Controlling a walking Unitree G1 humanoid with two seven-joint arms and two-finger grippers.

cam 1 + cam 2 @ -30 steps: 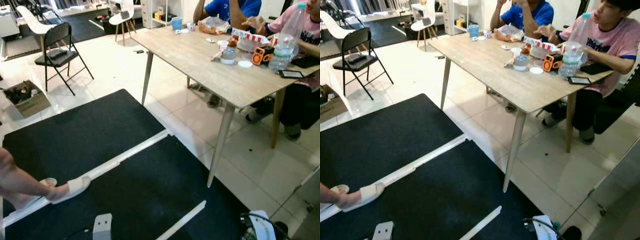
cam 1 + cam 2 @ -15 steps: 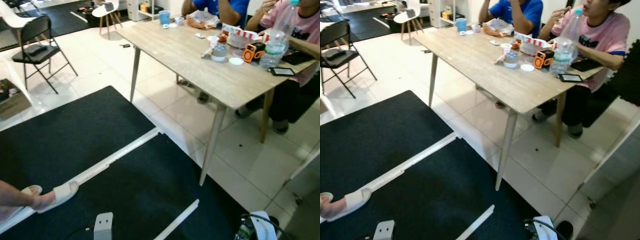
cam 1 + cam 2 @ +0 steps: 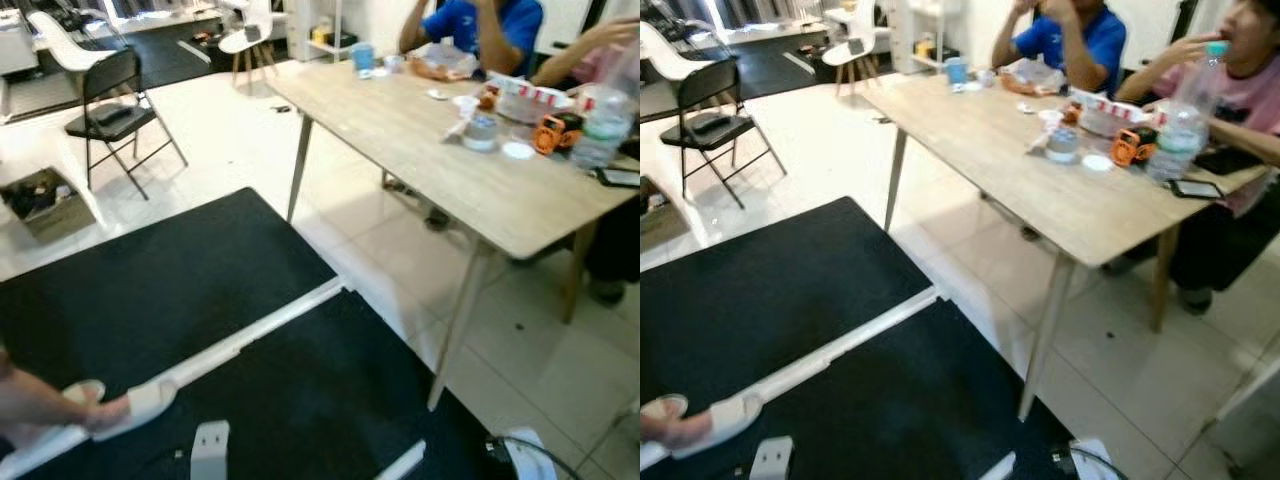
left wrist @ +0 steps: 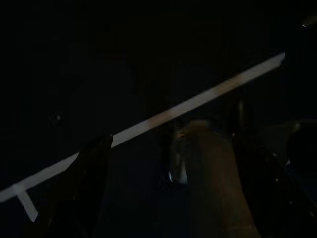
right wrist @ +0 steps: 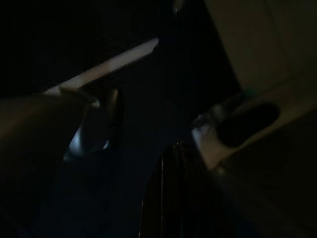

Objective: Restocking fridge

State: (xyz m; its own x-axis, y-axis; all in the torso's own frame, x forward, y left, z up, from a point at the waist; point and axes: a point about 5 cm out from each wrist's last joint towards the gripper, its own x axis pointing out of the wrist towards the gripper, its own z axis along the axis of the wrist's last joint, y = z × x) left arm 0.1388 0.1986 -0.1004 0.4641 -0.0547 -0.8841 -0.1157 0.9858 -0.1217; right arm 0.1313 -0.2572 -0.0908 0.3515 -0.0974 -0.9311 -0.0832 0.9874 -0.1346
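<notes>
Arms move over the black mat (image 3: 170, 290); tool states cannot be told.

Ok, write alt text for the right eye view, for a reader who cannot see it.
A long light wooden table runs toward the right, holding a blue cup, food boxes and a water bottle, with two seated people behind it. On the left, black floor mats with a white strip cover pale tiles; a black folding chair stands beyond them, and a slippered foot rests on them.
</notes>
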